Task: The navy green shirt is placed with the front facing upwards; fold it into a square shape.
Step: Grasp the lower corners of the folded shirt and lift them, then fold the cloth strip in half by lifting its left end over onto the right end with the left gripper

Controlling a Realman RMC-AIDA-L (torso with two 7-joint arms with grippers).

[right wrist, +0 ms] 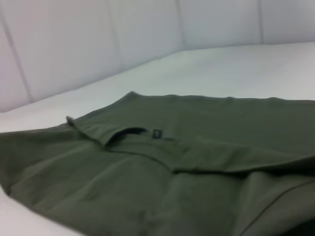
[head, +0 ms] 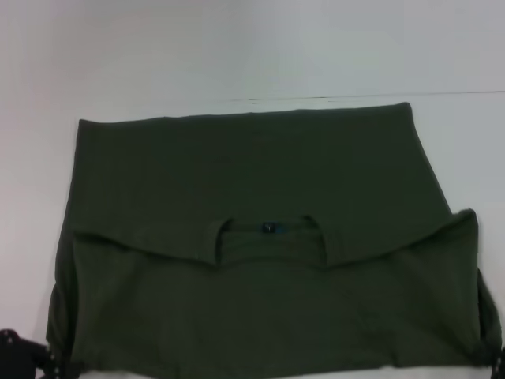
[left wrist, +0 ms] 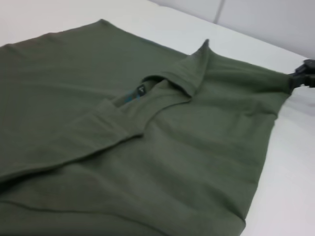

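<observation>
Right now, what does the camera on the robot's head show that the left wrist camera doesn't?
Only the head view takes in the whole dark green shirt, with the left gripper and the right gripper at its near corners. Only the left wrist view shows the folded collar edge standing up, and the right gripper pulling the cloth taut. Both show the collar label and the white table.

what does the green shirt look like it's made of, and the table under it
Shirt: looks like soft matte knit, probably cotton jersey; it drapes limply, folds without stiff creases, shows no sheen. Its collar seems a thicker band of the same cloth. Table: smooth white, faintly glossy, perhaps laminate or painted board; the material can't be told for sure.
</observation>
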